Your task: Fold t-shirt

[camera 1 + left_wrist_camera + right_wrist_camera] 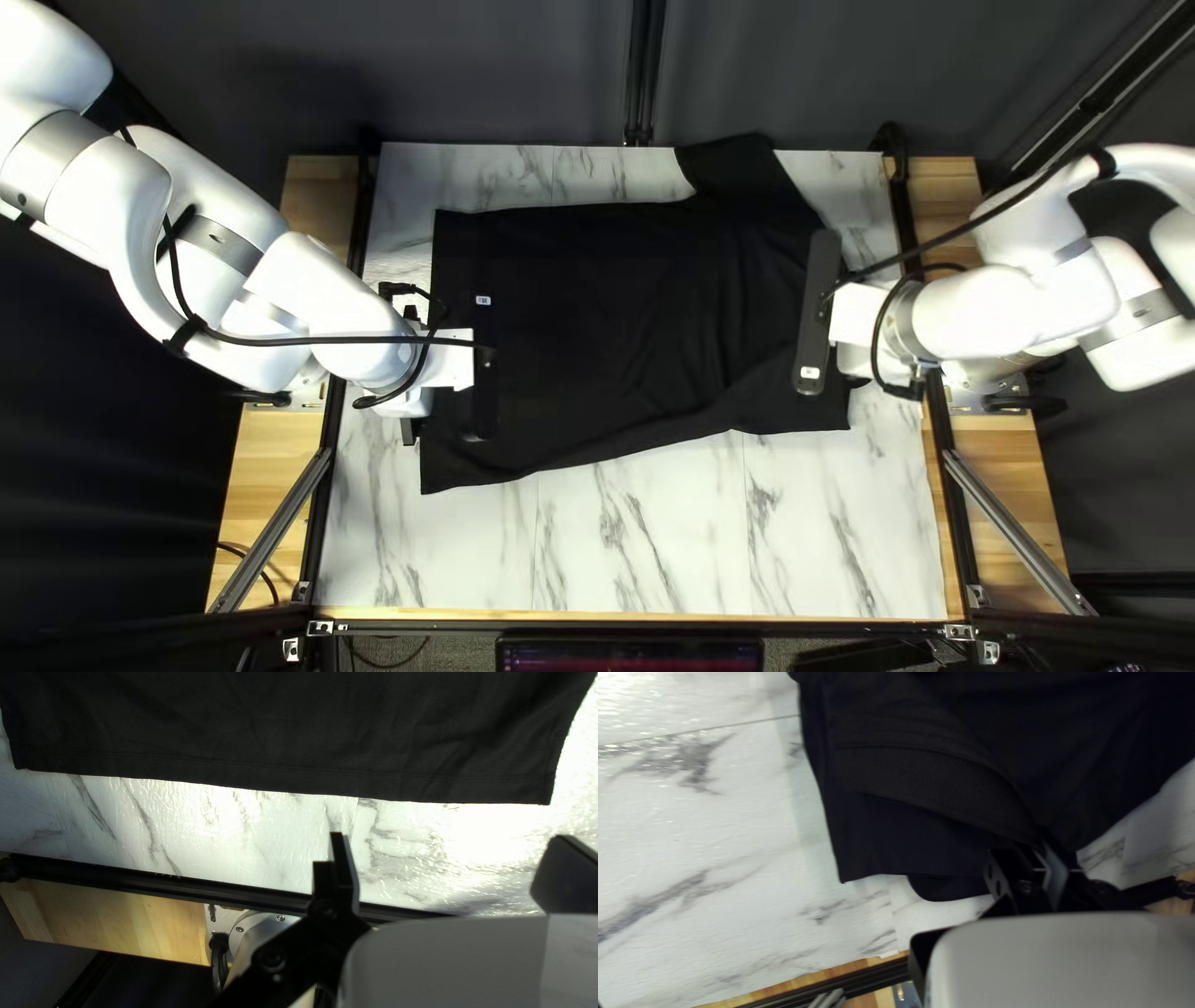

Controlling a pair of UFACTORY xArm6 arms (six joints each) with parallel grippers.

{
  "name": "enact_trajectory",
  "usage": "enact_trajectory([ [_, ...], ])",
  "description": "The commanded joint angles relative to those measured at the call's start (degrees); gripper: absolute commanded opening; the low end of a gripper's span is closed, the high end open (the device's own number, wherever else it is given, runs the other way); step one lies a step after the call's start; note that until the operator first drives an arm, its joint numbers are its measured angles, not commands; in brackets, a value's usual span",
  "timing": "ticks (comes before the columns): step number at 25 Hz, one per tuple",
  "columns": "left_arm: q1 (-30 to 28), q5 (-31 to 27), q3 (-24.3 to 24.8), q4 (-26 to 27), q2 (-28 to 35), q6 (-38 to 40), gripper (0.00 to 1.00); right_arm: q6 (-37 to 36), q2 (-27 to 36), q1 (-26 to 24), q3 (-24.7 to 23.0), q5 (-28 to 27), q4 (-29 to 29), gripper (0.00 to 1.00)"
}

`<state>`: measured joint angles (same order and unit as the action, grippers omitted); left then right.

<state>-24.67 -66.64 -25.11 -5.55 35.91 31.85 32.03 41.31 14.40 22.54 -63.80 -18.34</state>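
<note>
Across the middle of the top left view, a black fabric t-shirt [598,324] lies spread on a white, grey-veined marble-patterned tabletop [623,548], one sleeve [737,162] jutting toward the upper right. Left of centre, the black left gripper [481,396] is over the shirt's hem end, its two fingers wide apart, with the stitched hem [311,779] ahead of them in its wrist view. Right of centre, the black right gripper [815,311] is closed on the shirt, pinching cloth beside the ribbed band [946,781].
</note>
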Motion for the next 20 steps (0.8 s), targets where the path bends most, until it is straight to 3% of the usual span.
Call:
enact_trajectory([
  [1,0.0,0.0,0.0,0.0,0.0,0.0,1.0,-3.42,1.27,-5.36,-2.78,2.83,-0.15,0.0],
  [4,0.0,0.0,0.0,0.0,0.0,0.0,1.0,-5.81,0.15,-8.8,-4.16,6.16,0.15,0.0],
  [6,0.0,0.0,0.0,0.0,0.0,0.0,1.0,-8.27,-1.63,-12.09,-5.75,10.42,0.73,0.36],
  [7,0.0,0.0,0.0,0.0,0.0,0.0,1.0,-8.5,-1.77,-12.33,-5.87,10.76,0.85,1.0],
  [8,0.0,0.0,0.0,0.0,0.0,0.0,1.0,-10.17,-3.27,-14.23,-6.75,13.72,1.53,1.0],
  [12,0.0,0.0,0.0,0.0,0.0,0.0,1.0,-12.43,-4.59,-16.07,-8.01,17.16,2.9,1.0],
  [16,0.0,0.0,0.0,0.0,0.0,0.0,1.0,-11.35,-1.03,-13.81,-8.59,14.58,3.19,1.0],
  [20,0.0,0.0,0.0,0.0,0.0,0.0,1.0,-6.9,1.06,-8.18,-7.8,11.03,2.07,1.0],
])
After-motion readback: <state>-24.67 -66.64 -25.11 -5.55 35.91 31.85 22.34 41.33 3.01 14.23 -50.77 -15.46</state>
